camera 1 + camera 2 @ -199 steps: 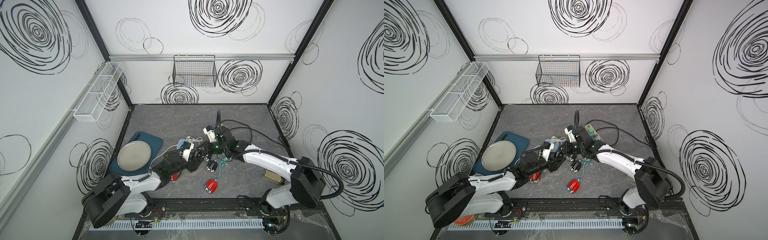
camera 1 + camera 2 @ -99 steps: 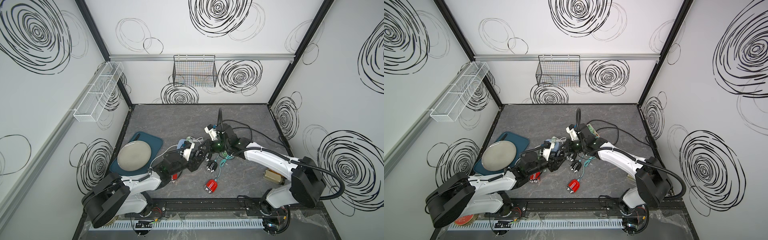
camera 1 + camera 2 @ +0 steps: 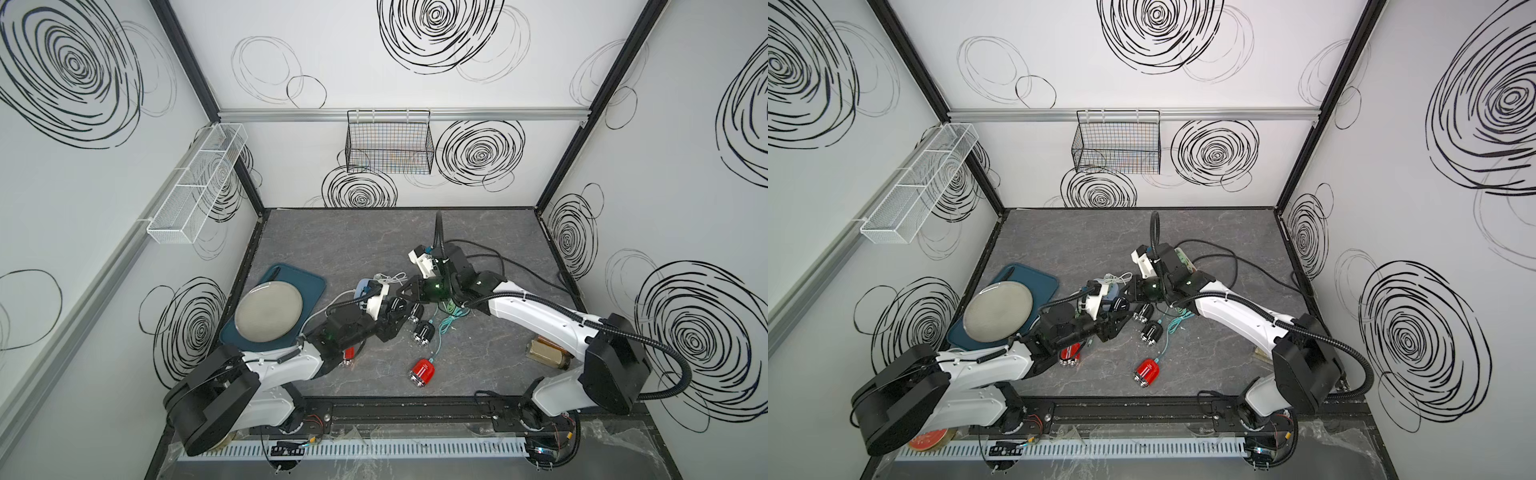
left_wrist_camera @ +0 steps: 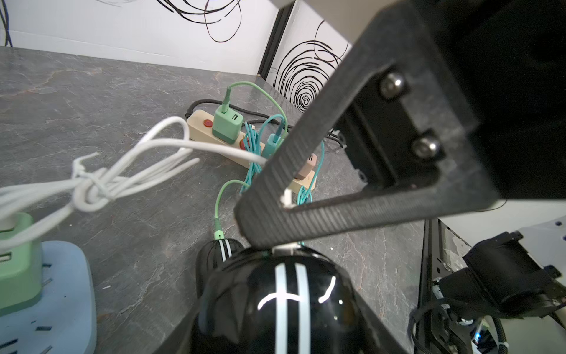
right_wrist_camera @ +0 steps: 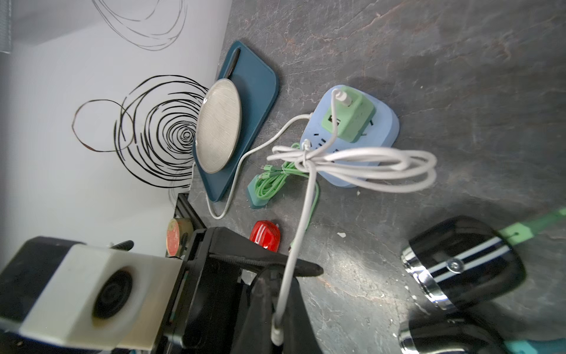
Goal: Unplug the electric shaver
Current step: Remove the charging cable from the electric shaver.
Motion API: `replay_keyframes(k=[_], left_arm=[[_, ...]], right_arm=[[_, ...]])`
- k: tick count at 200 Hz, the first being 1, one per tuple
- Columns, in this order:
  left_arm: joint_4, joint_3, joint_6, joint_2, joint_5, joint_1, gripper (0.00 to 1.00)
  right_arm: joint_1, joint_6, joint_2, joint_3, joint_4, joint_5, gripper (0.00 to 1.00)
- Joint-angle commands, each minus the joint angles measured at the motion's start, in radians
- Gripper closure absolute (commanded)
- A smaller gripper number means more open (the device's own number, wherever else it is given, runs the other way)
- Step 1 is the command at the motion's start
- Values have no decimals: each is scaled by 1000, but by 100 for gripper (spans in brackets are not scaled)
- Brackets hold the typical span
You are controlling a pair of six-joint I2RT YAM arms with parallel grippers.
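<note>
**Holding shaver and cable plug together at mid-desk**

Both arms meet over the grey desk [image 3: 332, 241]. Off to the left of the left end effector [image 3: 395, 318] sits a teal tray [image 3: 307, 282] carrying a round plate [image 3: 268, 309]. A blue power strip [image 5: 379, 122] lies just beside that end effector. The left end effector is partly closed around the body of a black electric shaver [image 4: 284, 300]. Right at that shaver's end, the right end effector [image 4: 260, 214] is pinched fully together on the plug [image 4: 286, 199] of a white cable [image 5: 306, 196], which runs to the blue strip. I cannot tell whether the plug is seated in the shaver. A second black shaver [image 5: 459, 263] lies near the right end effector, and a red shaver [image 3: 423, 370] lies well apart.
</note>
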Motion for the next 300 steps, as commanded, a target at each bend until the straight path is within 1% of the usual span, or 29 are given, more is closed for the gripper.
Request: replay_keyframes(k=[1,17,31,46,65,77,86,98,134,163,181,202,228,255,258,266,300], left_arm=[[-297,-90,-9,31,-21,-3,74],[-293,-91,-9,33,-21,-3,74],[-290,-94,-9,36,-23,-6,74],[-284,-97,-12,38,-23,-5,74],[-280,-99,-13,42,-24,-7,74],[-277,-99,-12,42,-25,-6,75],[-275,-101,-12,43,-25,-7,75],[-273,-101,-12,45,-25,-9,75],[-273,-107,-13,38,-30,-11,75],[-272,-107,-12,38,-31,-11,75],[-267,-106,-13,41,-29,-11,76],[-264,-108,-12,42,-31,-11,76],[-265,-109,-12,33,-31,-11,76],[-288,-97,-13,8,-38,-13,76],[-292,-93,-35,2,-40,-15,76],[-309,-84,-43,-14,-48,-18,76],[-478,17,-39,-73,-108,-53,75]], right_arm=[[-122,88,-34,17,259,15,100],[-128,95,-31,24,256,-8,100],[-120,70,-32,43,222,11,100],[-91,-8,-29,97,110,121,100],[-37,-92,-23,156,-4,309,100],[-19,-119,-22,171,-29,374,100],[-15,-123,-27,169,-22,389,100],[-25,-111,-33,159,3,374,100],[-111,4,-49,85,155,121,100],[-154,81,-41,52,234,-31,100],[-158,82,-45,47,231,-25,100],[-148,33,-49,73,158,45,100],[-137,-9,-45,93,107,89,100],[-128,-44,-19,92,76,56,100],[-126,-48,-16,90,75,56,100],[-118,-64,-5,85,70,46,99],[-79,-100,51,65,56,27,100]])
